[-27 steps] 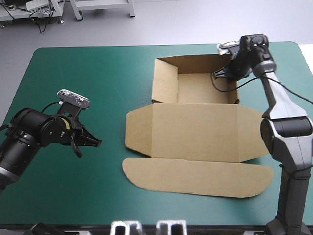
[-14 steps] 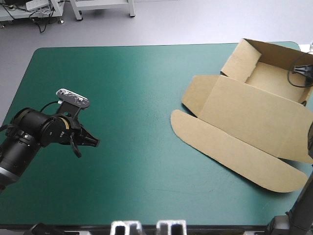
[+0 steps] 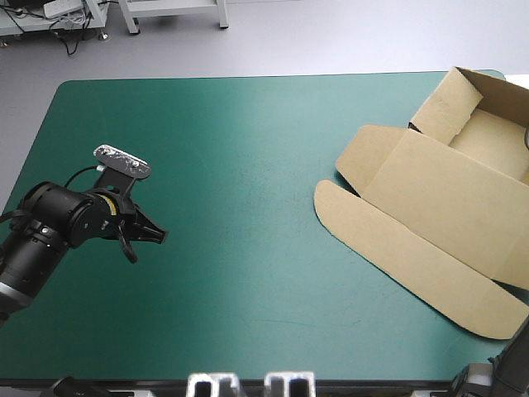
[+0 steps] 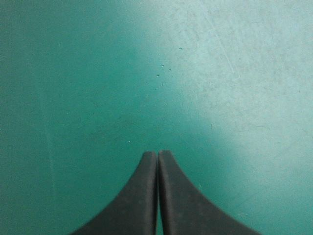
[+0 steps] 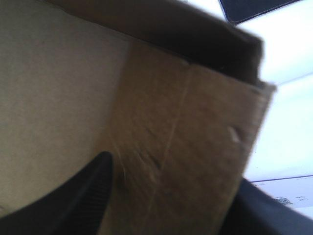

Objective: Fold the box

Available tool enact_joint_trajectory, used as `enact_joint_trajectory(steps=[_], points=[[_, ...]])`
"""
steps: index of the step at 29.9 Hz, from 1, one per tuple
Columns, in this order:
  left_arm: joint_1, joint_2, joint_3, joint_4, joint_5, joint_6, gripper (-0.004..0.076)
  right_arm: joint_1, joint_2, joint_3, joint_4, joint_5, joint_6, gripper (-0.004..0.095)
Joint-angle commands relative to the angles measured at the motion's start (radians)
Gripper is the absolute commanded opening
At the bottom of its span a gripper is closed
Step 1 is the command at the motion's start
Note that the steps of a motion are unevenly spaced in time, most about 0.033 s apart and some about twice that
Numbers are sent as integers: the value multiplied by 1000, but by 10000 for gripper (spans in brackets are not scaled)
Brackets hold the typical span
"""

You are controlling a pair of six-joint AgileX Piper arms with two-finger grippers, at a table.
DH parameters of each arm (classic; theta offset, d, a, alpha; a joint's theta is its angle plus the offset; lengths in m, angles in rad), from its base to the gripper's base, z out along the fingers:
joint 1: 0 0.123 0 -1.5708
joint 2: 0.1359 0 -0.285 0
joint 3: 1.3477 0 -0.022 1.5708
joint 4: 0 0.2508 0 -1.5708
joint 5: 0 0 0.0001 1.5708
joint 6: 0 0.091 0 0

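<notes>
**Item:** box (image 3: 446,215), brown; open tray with the lid lying flat.
**Location:** far-right part of the counter (image 3: 248,165), well apart from the left gripper (image 3: 153,238).
**Grippers:** the right gripper (image 5: 173,169) is opening astride a tray wall, with one finger inside the tray. The left gripper's fingers are pressed together over bare counter.
**Axis:** the long creases run diagonally, far-left to near-right. The rounded flap faces the left gripper.
**Handling, judged:** pinch the wall, slide the box flat, and square it before creasing.

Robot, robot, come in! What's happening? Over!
Left gripper shut, empty. Right gripper opening astride box wall. Box: open tray, lid flat. Nothing in the way.
</notes>
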Motion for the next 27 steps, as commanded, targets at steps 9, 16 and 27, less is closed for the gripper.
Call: enact_joint_trajectory(steps=[9, 16, 27], points=[[2, -22, -24, 22, -36, -13, -8, -7, -118, -56, -49, -17, 14, 841], [2, -22, -24, 23, -36, -13, -8, -7, -231, -122, 111, 4, 27, 725], [2, -22, -24, 6, -40, -13, -8, 132, -405, -59, 428, 4, -92, -13]])
